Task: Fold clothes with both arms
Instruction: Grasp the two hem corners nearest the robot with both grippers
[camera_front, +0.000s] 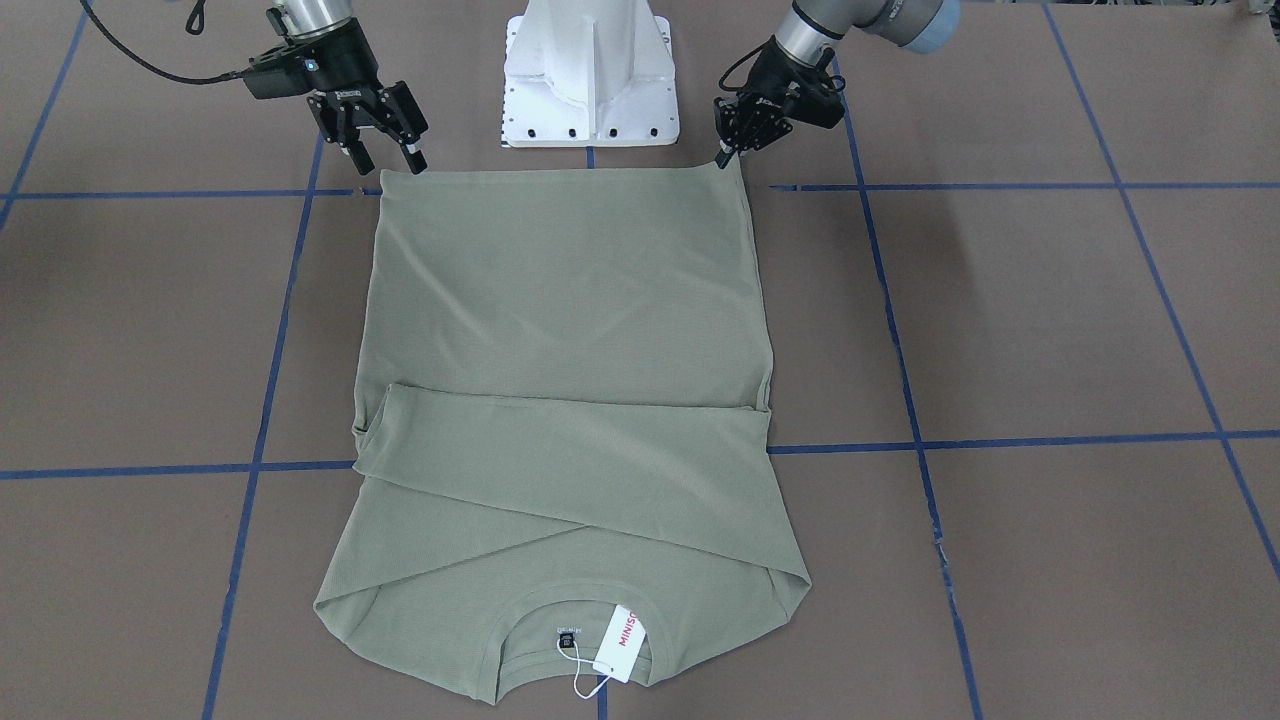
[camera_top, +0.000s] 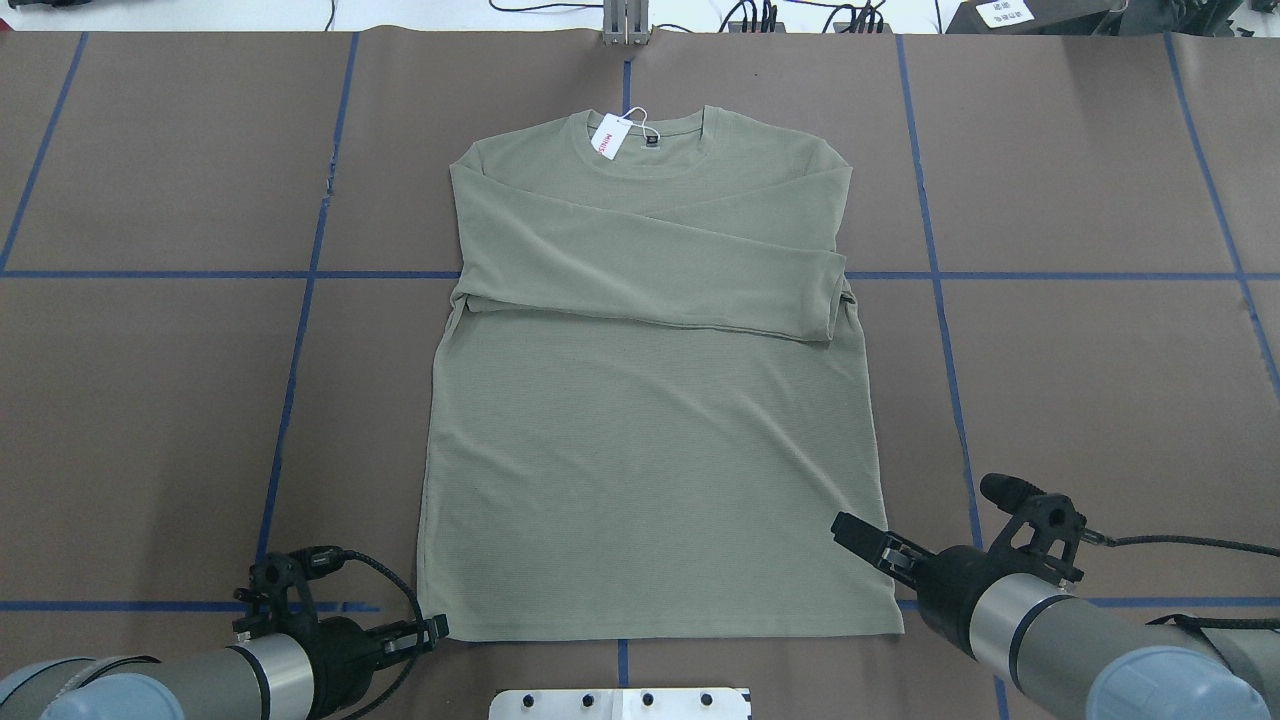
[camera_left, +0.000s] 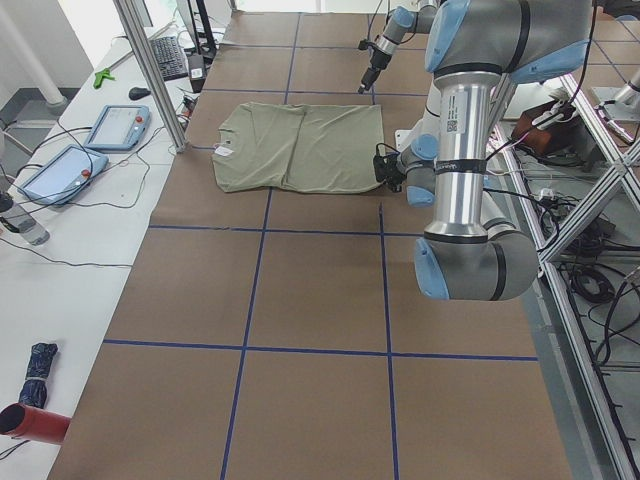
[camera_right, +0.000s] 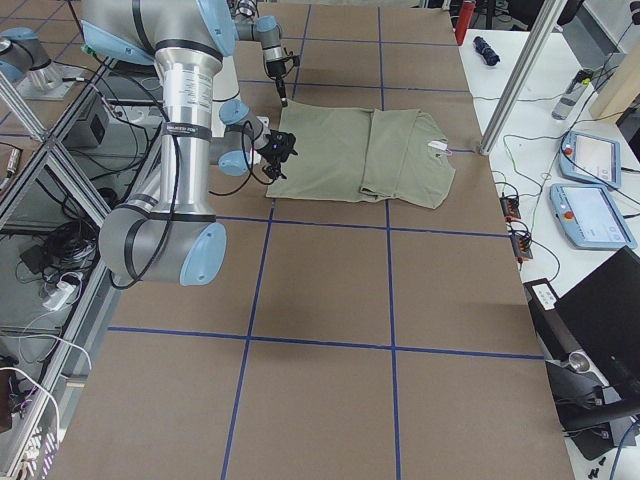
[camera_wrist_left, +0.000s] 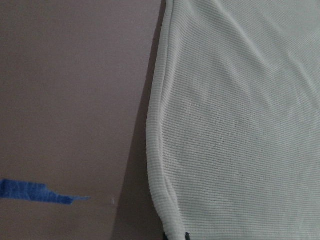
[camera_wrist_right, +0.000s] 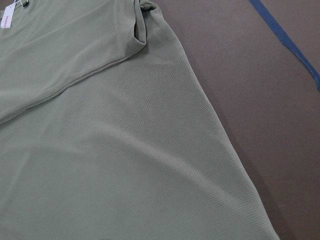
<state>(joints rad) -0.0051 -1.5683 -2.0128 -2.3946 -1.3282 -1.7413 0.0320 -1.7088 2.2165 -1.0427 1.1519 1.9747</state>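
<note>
Olive shirt (camera_front: 560, 300) lies flat mid-frame, collar w/ white tag (camera_front: 622, 645) at bottom, sleeves crossed over chest. L gripper (camera_front: 724, 156) pinched on hem corner, upper right. R gripper (camera_front: 390, 160) wide open, empty, at upper-left corner.

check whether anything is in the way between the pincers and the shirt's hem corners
Nothing visible does. The right pincer, jaws apart, sits just off one hem corner of the shirt; the left pincer is right at the other corner, grip unclear. Only the table surface shows in the gaps.
</note>
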